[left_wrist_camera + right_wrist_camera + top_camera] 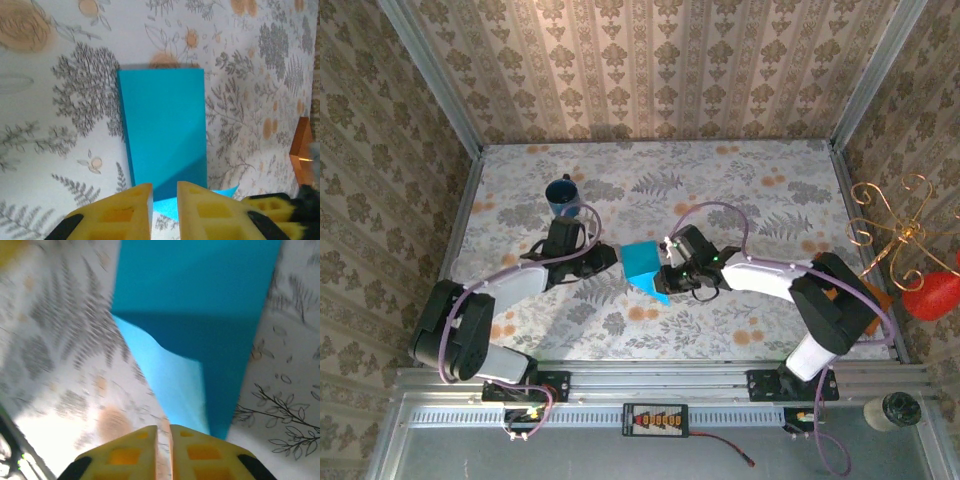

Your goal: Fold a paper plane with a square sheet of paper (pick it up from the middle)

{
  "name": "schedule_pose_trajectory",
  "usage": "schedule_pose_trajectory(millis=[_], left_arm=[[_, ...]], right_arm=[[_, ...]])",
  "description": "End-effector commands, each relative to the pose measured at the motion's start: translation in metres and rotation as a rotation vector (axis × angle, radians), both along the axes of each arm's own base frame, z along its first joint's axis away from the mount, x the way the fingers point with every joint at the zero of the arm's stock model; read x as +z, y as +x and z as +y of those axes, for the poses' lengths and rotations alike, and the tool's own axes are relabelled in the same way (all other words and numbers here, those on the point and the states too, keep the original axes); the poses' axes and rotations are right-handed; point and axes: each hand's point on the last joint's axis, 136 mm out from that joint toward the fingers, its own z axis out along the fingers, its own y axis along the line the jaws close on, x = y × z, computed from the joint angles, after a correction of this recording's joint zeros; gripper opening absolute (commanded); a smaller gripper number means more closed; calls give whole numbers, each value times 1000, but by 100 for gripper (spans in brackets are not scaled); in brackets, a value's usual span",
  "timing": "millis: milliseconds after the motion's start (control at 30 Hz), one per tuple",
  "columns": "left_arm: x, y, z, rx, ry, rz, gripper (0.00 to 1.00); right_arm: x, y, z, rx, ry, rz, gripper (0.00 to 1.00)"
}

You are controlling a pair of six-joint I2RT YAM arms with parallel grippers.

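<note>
Mid-table, between both grippers: paper [642, 264], turquoise, folded to a squarish panel with a triangular flap, one corner pointing to 5 o'clock. In the right wrist view a paler flap curls up off the darker layer. Left gripper [610, 257] is at its 9 o'clock, fingers [132, 207] slightly spread, nothing in the gap. Right gripper [666, 273] is at 3 o'clock, fingers nearly together; pinching or not, cannot tell. Mug [561, 194] at 11 o'clock, well apart. Orange board [301, 152] lies at the far right, by the right arm.

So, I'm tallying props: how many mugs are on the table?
1: the mug stands far left, just beyond the left arm; another could hide under the arms.
</note>
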Motion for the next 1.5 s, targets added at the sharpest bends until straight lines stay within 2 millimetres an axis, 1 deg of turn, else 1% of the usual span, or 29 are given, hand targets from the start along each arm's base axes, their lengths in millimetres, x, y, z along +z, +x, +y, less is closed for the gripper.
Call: schedule_pose_trajectory(millis=[0,67,100,167,300,400,533,700,833,967,1033,1167,1300,1433,1467], left_arm=[[-10,-17,-3,28,-7,52,24],[-13,-22,-6,39,-23,62,27],[-15,-25,-9,42,-37,70,29],[-17,-29,-13,41,-59,81,33],[-21,-35,-25,15,-81,99,35],[-25,-36,-32,-2,-94,111,37],[-28,-34,-37,-12,-116,116,38],[-30,-32,-43,-32,-131,122,41],[-33,-31,-44,-35,-131,130,43],[-34,-28,-45,-42,-141,137,42],[-34,-26,-47,-45,-152,135,39],[-30,-23,-52,-60,-180,128,34],[-24,-21,-59,-96,-218,110,32],[-21,-18,-61,-118,-233,87,31],[-18,-21,-64,-150,-258,90,31]], right_arm=[[25,12,-1,-79,46,-67,22],[24,15,-8,-158,50,-55,28],[22,16,-11,-193,41,-42,29],[18,17,-10,-206,42,-20,29],[9,15,1,-190,64,29,28],[5,16,4,-190,70,40,27],[-2,18,2,-197,39,51,26],[-17,21,-7,-231,-4,74,24],[-22,24,-10,-248,-13,78,23],[-24,25,-13,-260,-14,79,23],[-25,24,-13,-262,-11,81,22],[-26,24,-15,-264,-12,85,22],[-28,25,-16,-266,-15,89,20],[-29,25,-16,-269,-18,93,19],[-30,24,-17,-268,-20,94,19]])
